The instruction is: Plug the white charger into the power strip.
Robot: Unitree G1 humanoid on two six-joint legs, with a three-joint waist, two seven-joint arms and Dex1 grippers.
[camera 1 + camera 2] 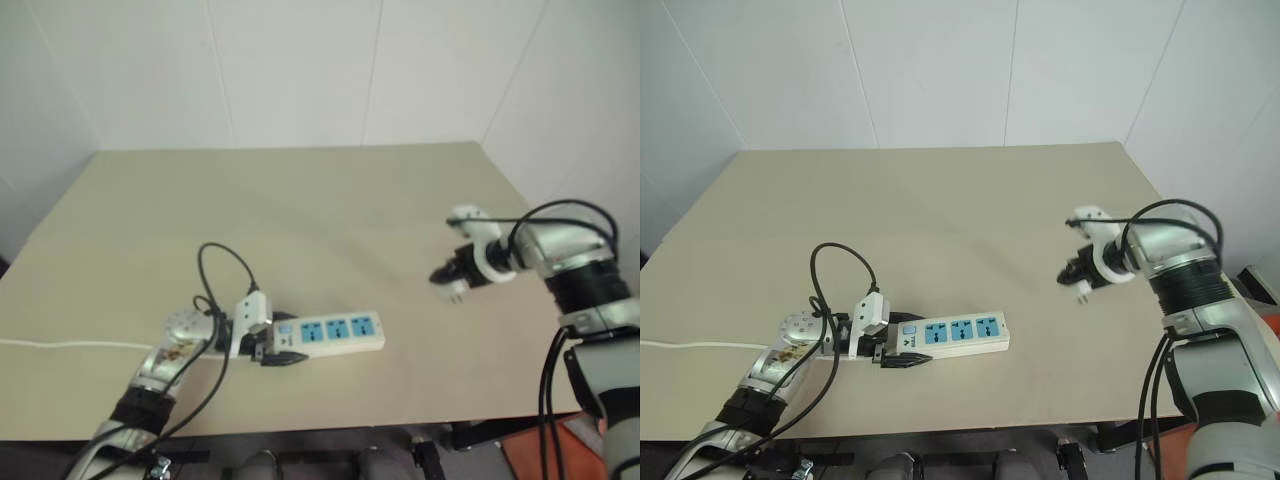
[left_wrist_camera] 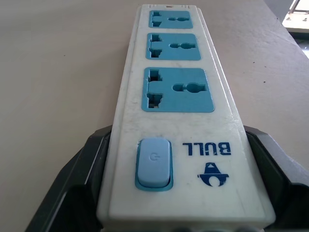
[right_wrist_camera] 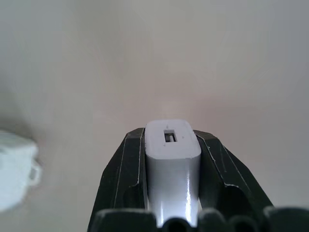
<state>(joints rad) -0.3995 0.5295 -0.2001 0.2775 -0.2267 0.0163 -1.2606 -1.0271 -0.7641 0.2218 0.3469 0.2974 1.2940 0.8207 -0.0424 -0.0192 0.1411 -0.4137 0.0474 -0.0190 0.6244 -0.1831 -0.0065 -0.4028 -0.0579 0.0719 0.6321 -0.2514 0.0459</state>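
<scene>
A beige table (image 1: 300, 200) spreads across the frame. Low and left of centre on it lies the power strip (image 1: 338, 332), its switch end clamped between the closed black fingers of the left gripper (image 1: 272, 350). At the right edge, well apart and above the tabletop, the right gripper (image 1: 450, 278) is closed on the white charger (image 3: 172, 164), gripping its two sides.

Can just make out the white charger (image 1: 1080, 291) prongs in the head views, very small. Lower end of the power strip (image 2: 176, 121) cut off in the left wrist view.
</scene>
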